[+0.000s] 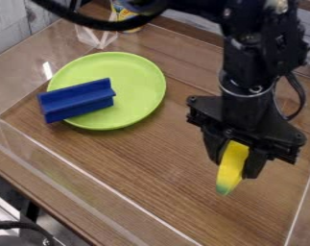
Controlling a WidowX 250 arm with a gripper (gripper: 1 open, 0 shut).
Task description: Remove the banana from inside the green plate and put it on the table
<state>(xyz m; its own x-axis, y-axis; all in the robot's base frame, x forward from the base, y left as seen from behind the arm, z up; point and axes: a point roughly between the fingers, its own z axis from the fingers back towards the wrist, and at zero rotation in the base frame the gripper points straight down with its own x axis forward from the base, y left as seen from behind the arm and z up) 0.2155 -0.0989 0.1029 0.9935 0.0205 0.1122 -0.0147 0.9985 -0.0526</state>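
The yellow banana with a greenish lower tip hangs almost upright over the table at the right, well away from the green plate. My black gripper is shut on the banana's upper part. The banana's lower tip is close to the wood; whether it touches I cannot tell. The lime-green plate lies at the left of the table and holds no banana.
A blue block rests on the plate's left rim, partly overhanging it. Clear raised edges run along the table's front and left sides. Black cables cross the top of the view.
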